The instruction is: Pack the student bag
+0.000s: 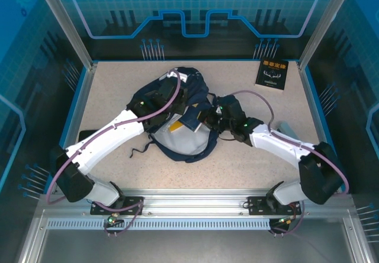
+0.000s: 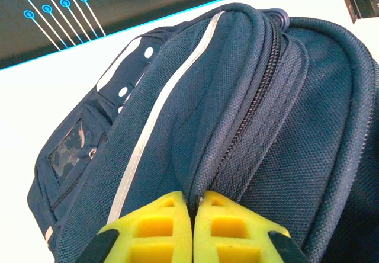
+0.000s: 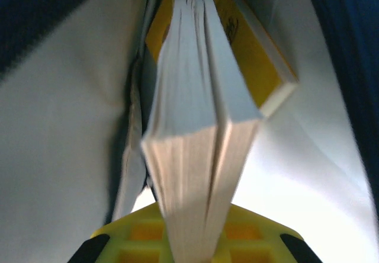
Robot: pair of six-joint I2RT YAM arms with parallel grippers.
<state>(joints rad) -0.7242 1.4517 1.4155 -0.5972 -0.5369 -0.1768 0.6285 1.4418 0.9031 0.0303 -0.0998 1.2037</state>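
Fabric of the student bag [image 2: 266,156] is sitting pinched between the yellow fingers [image 2: 154,227] of the left tool [image 2: 193,215], which are pressing together on a fold just beside the zipper [image 2: 249,109]. A white stripe [image 2: 160,109] is running away from this tool, up and to its right, over the navy cloth.

From above, the student bag [image 1: 192,79] is lying in the middle of the counter [image 1: 118,79], between the two arms, with its mouth gaping toward the right tool [image 1: 208,119]. The left tool [image 1: 155,94] is gripping the bag's upper left part.

The right tool [image 3: 189,239] is clamping a book [image 3: 195,156] by its page edges, with the book reaching straight out ahead of the fingers and into the bag. A yellow cover [image 3: 249,44] is showing farther in, ahead and to the right of this tool; whether it belongs to the same book is hard to tell. Pale grey lining [image 3: 65,127] is closing in on both sides.

A black book [image 1: 273,73] is lying flat on the counter, well beyond the right tool, near the far right corner, apart from the bag.
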